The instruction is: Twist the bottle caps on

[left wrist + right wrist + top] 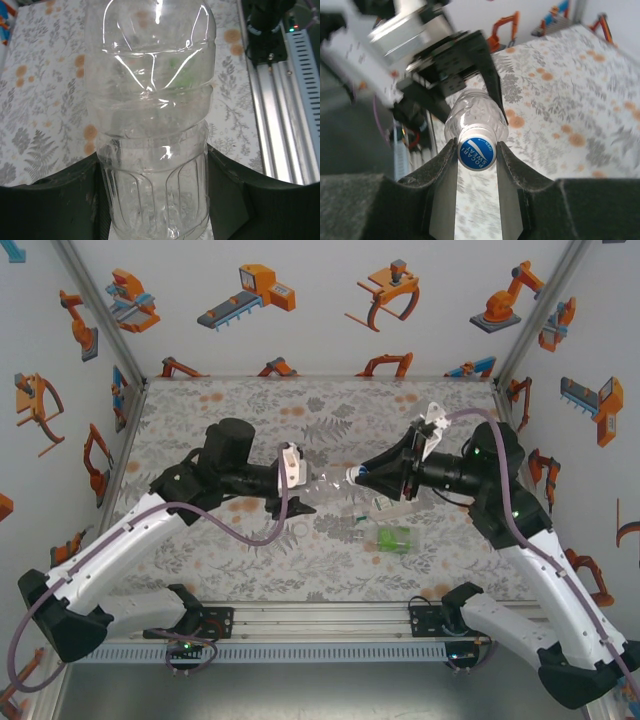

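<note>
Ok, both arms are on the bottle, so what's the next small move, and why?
Probably turn the right gripper about the bottle's axis to tighten the blue cap. It pinches the cap, which sits on the neck, while the left gripper clamps the bottle's body. How far the cap is threaded I cannot tell.

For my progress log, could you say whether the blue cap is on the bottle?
On: the blue cap sits on the clear bottle, within the right pincer; tightness cannot tell.

Clear bottle: hung tilted between both grippers, mid-table.
Left gripper: clamped its base.
Right gripper: clamped the blue cap.
Green bottle: lay on table, near-right of them.
</note>
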{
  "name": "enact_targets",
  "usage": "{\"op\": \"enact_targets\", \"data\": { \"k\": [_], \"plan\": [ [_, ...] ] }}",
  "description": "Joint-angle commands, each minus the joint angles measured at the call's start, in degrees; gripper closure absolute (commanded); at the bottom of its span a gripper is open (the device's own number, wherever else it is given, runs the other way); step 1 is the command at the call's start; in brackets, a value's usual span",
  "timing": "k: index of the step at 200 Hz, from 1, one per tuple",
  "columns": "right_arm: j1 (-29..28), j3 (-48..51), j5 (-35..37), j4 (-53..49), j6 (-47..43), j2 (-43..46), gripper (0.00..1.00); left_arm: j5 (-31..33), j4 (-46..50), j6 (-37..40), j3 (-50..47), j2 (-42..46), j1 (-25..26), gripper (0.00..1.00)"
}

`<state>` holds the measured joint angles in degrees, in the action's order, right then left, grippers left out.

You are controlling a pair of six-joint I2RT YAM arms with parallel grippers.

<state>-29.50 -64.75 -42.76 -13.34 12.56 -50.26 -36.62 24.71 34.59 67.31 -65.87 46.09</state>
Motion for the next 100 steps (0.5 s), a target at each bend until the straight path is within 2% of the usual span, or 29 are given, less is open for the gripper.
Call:
{"op": "enact_targets", "data": {
  "k": [1,27,56,83,100],
  "plan": [
    [-0.2,0.5,20.0,1.2,26.0,0.4,1.00,5.1,-8.0,-2.1,-0.3,0.6,0.2,1.00],
    [-0.2,-4.6,26.8,-11.7,43.8,-2.7,1.00,10.7,-9.2,-2.2,-0.5,-0.5,0.5,1.00],
    [-0.2,-11.0,24.5,-25.5,57.3,-8.3,1.00,14.5,-8.9,-1.6,-0.3,-1.5,0.9,1.00],
    [-0.3,-11.2,21.8,-27.8,65.9,-10.2,1.00,15.2,-6.8,0.1,-0.1,-1.9,1.0,1.00],
    [-0.3,-11.2,21.8,-26.5,67.2,-10.3,1.00,14.7,-4.5,1.2,0.2,-2.2,1.0,1.00]
  ]
}}
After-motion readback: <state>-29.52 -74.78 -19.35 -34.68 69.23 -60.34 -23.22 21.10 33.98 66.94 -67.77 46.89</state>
